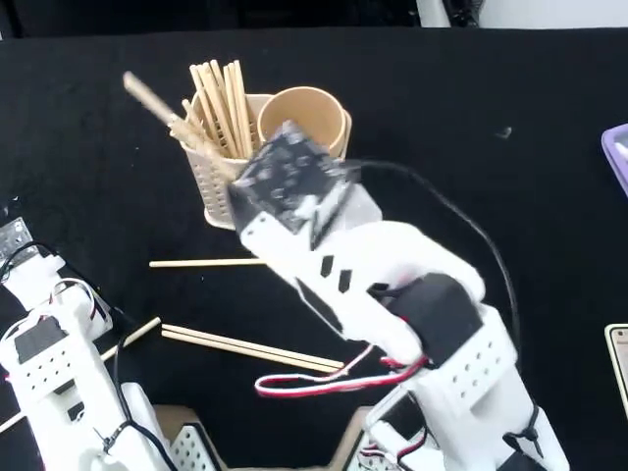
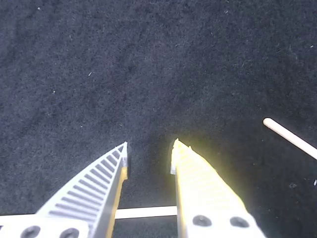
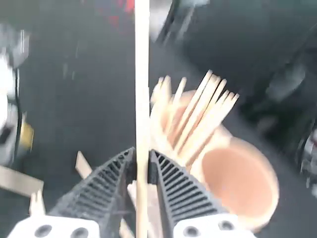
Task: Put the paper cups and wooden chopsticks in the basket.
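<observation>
Black cloth point(image 1: 510, 78) covers the whole table, and from where I stand its near edge is crowded by the two arm bases. The left arm point(image 1: 44, 358) sits low in the near left corner. Its left gripper point(image 2: 148, 154) hangs just above bare cloth with the fingers a narrow gap apart, holding nothing. One loose chopstick point(image 2: 146, 212) lies crosswise beneath those fingers, and the tip of another chopstick point(image 2: 290, 138) lies apart to one side.

Farther in, a pair of chopsticks point(image 1: 250, 348) lies side by side on the cloth between the arms. A single chopstick point(image 1: 201, 263) lies beyond them, one end running under the right arm point(image 1: 392, 294). That arm stretches diagonally from the near right toward the middle, ending over the white perforated basket point(image 1: 218, 191).

The right gripper point(image 3: 142, 161) is clamped on a wooden chopstick point(image 3: 142, 74) that points straight out past its fingertips, above the basket. A bundle of chopsticks point(image 1: 221, 103) stands in the basket, fanned and leaning out over its far rim. A paper cup point(image 1: 304, 118) tilts at the basket's far right side; I cannot tell whether it sits inside or just against it. From there a wide stretch of cloth runs to a purple object point(image 1: 618, 157) at the right edge.
</observation>
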### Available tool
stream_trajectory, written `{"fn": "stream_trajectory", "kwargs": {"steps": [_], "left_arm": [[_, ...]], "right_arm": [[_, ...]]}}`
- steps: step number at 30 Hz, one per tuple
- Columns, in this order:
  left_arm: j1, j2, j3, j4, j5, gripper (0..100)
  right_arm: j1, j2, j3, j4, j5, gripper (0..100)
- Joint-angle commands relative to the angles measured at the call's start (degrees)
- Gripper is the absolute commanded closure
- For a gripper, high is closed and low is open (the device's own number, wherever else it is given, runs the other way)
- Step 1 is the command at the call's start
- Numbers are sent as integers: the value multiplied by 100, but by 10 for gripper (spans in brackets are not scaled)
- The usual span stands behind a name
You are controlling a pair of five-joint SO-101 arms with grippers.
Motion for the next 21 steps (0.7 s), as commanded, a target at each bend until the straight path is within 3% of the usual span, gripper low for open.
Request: {"fn": "stream_trajectory", "kwargs": {"steps": [1,8,16,21], "left_arm": [[-13,-9,-295,-97,62,852],[-13,-9,-295,-97,62,852],[-31,9,-295,-97,62,852],[-40,-26,-233,-105,62,852]], "right_arm": [[44,-127,-145,-1802,-440,987],[44,31,778,-4985,-554,987],[141,1402,629,-6127,-554,988],[404,2193,681,-6268,-580,988]]}}
